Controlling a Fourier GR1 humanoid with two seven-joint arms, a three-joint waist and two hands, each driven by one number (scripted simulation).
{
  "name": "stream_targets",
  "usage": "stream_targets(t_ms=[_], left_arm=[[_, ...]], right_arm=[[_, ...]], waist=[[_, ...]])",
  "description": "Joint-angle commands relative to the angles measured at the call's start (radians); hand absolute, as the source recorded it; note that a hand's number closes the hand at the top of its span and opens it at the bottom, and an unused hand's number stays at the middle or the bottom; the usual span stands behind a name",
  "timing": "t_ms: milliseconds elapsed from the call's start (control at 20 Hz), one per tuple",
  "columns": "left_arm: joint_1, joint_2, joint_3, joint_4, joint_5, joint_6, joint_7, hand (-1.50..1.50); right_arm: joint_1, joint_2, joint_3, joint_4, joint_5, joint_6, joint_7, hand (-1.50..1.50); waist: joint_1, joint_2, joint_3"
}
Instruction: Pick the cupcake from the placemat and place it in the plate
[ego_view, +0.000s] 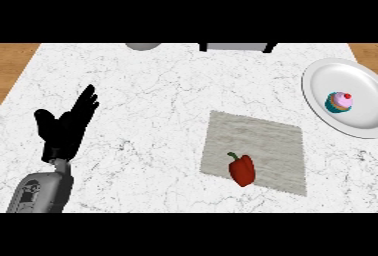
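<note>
The cupcake (339, 102), with pink frosting, a red cherry and a teal wrapper, stands upright on the white plate (332, 80) at the counter's right edge. The grey placemat (258, 140) lies in the middle right of the counter, with a red bell pepper (242, 169) on its front part. My left hand (66, 125) is at the left, fingers straight and pointing up, holding nothing and far from the plate. My right hand does not show.
The white marble counter (148, 100) has wooden edges at the far left and far right corners. A grey rounded object (144, 46) and a grey-black object (236, 47) sit at the back edge.
</note>
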Motion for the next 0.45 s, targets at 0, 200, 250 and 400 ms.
stream_targets(t_ms=[0, 200, 250, 400], left_arm=[[-0.033, 0.017, 0.006, -0.001, -0.002, -0.003, 0.04, 0.0], [0.01, -0.006, -0.006, 0.013, -0.009, -0.004, -0.021, 0.0], [-0.034, 0.004, -0.003, -0.004, 0.002, -0.005, 0.051, 0.0], [-0.011, -0.017, -0.012, -0.008, -0.019, 0.02, 0.013, 0.0]], right_arm=[[0.045, -0.009, 0.007, 0.007, 0.001, 0.08, -0.099, -1.5], [0.038, -0.037, 0.016, 0.011, 0.008, 0.05, -0.062, -1.5], [0.068, -0.029, 0.021, 0.012, 0.012, 0.053, -0.092, -1.5], [0.078, -0.05, 0.019, 0.019, 0.005, 0.088, -0.095, -1.5]], waist=[[-0.001, 0.001, 0.001], [0.012, 0.004, 0.001], [0.006, 0.003, 0.002], [0.006, 0.003, 0.003]])
